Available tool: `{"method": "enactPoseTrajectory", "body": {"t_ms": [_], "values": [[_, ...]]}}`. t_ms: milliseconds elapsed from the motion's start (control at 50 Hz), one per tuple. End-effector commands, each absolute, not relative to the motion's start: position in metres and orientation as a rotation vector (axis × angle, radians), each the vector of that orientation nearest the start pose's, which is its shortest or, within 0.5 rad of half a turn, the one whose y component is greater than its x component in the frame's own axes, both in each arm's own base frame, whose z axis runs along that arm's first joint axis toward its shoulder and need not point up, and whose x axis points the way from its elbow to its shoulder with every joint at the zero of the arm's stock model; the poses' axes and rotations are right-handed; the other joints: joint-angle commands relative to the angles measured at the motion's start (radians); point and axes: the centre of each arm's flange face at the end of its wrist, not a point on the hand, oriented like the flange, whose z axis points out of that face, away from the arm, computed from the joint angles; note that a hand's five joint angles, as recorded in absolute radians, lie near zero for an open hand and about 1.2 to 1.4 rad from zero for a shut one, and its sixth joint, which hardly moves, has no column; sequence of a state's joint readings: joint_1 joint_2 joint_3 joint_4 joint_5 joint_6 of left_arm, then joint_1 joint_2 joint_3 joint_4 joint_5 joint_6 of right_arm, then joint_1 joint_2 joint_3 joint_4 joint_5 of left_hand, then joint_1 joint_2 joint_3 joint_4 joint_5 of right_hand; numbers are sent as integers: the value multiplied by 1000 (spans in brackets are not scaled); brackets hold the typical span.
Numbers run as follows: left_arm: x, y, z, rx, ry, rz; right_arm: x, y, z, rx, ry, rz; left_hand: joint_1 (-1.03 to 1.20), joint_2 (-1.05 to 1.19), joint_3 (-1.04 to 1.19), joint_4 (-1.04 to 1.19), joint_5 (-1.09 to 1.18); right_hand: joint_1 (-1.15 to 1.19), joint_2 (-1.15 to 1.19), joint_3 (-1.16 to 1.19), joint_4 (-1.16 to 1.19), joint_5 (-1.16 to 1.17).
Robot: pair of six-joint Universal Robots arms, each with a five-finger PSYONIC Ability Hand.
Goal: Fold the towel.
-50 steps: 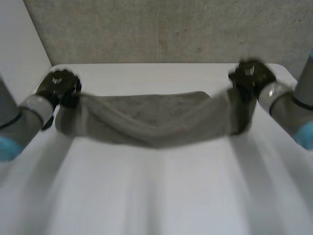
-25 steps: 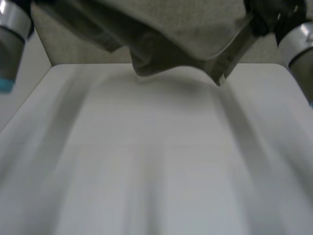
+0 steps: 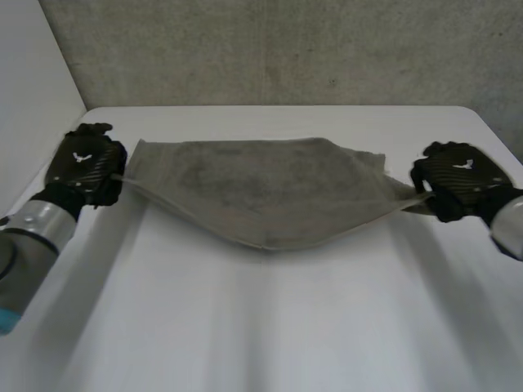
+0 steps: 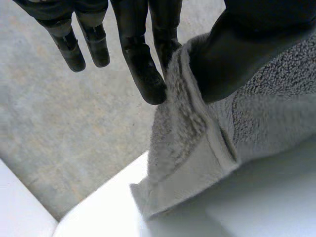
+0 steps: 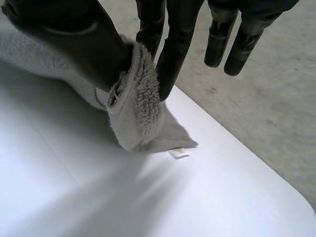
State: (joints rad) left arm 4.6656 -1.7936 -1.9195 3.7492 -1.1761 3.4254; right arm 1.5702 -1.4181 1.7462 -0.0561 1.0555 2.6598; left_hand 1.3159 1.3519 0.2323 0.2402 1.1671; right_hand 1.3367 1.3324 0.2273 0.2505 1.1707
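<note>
Towel [image 3: 261,192]: grey terry, drawn out between both hands across the far half of the white counter [image 3: 270,327]. Its near edge sags to a point at the middle.

My left hand [image 3: 84,163] is clamped on the towel's left end, with the cloth pinched between thumb and one finger and the other fingers straight. My right hand [image 3: 458,181] pinches the right end the same way. A small white tag [image 5: 178,153] at that corner hangs above the counter.

The counter is smooth with rounded far corners. Behind it stands a rough grey wall [image 3: 286,49], and a pale panel [image 3: 33,82] stands on the left.
</note>
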Motion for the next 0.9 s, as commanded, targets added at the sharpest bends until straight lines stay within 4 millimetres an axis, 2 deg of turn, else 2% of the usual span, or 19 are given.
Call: {"method": "enactPoseTrajectory", "body": {"t_ms": [20,120,160,200,220,260,300,320,360,440,480,500,520,540,580,600,640,740,900], "values": [[-148,-280,238,741,2052,-2383,149,-262,283,-933,2169,-1948,80,44,-58,-66,55,60,64,-53,-76,51],[-150,-274,242,761,2092,-2417,141,-267,295,-941,2127,-1994,80,44,-58,-66,55,60,64,-53,-76,51],[-150,-274,242,761,2092,-2417,142,-269,293,-948,2118,-1977,80,44,-58,-66,55,60,64,-53,-76,51],[-152,-277,233,763,2142,-2399,141,-281,277,-935,2160,-1908,80,44,-58,-66,55,60,64,-53,-76,51],[-152,-277,233,763,2143,-2399,141,-282,277,-935,2161,-1908,80,44,-58,-66,55,60,64,-53,-76,51],[-157,-287,213,778,2247,-2346,141,-291,269,-933,2178,-1867,80,44,-58,-66,55,60,64,-53,-76,51],[-161,-296,207,786,2280,-2329,146,-308,252,-937,2209,-1788,80,44,-58,-66,55,60,64,-53,-76,51],[-164,-304,201,793,2312,-2313,146,-308,251,-937,2209,-1788,80,44,-58,-66,55,60,64,-53,-76,51],[-168,-312,194,804,2339,-2297,158,-322,236,-967,2219,-1729,80,44,-58,-66,55,60,64,-53,-76,51],[-182,-326,182,846,2376,-2279,165,-338,226,-1001,2222,-1715,80,44,-58,-66,55,60,64,-53,-76,51],[-188,-345,173,838,2390,-2262,167,-345,219,-1011,2230,-1705,80,44,-58,-66,55,60,64,-53,-76,51],[-188,-346,173,838,2390,-2262,168,-353,212,-1016,2234,-1696,80,44,-58,-66,55,60,64,-53,-76,51],[-189,-355,167,826,2400,-2245,169,-359,206,-1014,2243,-1688,80,44,-58,-66,55,60,64,-53,-76,51],[-189,-355,167,826,2400,-2245,169,-359,206,-1014,2243,-1688,80,44,-58,-66,55,60,64,-53,-76,51],[-192,-372,158,815,2426,-2215,171,-366,201,-1019,2247,-1687,80,44,-58,-66,55,60,64,-53,-76,51],[-192,-372,158,815,2426,-2215,174,-371,196,-1027,2250,-1684,80,44,-58,-66,55,60,64,-53,-76,51],[-194,-386,149,807,2462,-2181,178,-377,191,-1035,2248,-1691,80,44,-58,-66,55,60,64,-53,-76,51],[-200,-404,138,801,2478,-2150,181,-397,174,-1034,2285,-1737,80,44,-58,-66,55,60,64,-53,-76,51],[-200,-426,127,784,2437,-2108,186,-417,165,-1038,2276,-1776,80,44,-58,-66,55,60,64,-53,-76,51]]}}
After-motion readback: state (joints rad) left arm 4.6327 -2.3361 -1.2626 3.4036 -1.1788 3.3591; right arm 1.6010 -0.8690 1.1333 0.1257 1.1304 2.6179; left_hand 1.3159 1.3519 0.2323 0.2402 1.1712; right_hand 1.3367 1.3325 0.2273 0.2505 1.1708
